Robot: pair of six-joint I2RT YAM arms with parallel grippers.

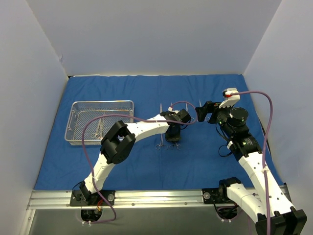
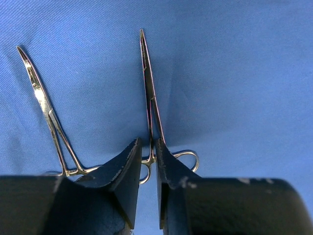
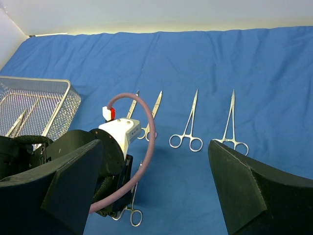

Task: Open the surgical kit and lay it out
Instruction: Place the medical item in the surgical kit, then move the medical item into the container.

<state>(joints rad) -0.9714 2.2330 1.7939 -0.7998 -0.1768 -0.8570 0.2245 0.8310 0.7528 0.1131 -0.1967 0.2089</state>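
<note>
Grips light, stiff, likely slippery instrument (image 2: 146, 83) by the shanks above its rings in narrowed left tool (image 2: 148, 166), flat on the blue cloth (image 2: 234, 73) beside another, with right tool (image 3: 155, 147) spread wide, empty.

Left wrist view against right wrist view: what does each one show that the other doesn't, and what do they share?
Only the left wrist view shows the left gripper shut on a straight instrument just above its rings, with a curved instrument beside it. Only the right wrist view shows the mesh tray with instruments inside, the left arm's wrist, four further instruments laid out, and the right gripper wide open, empty. Both show the blue cloth with instruments lying on it.
</note>
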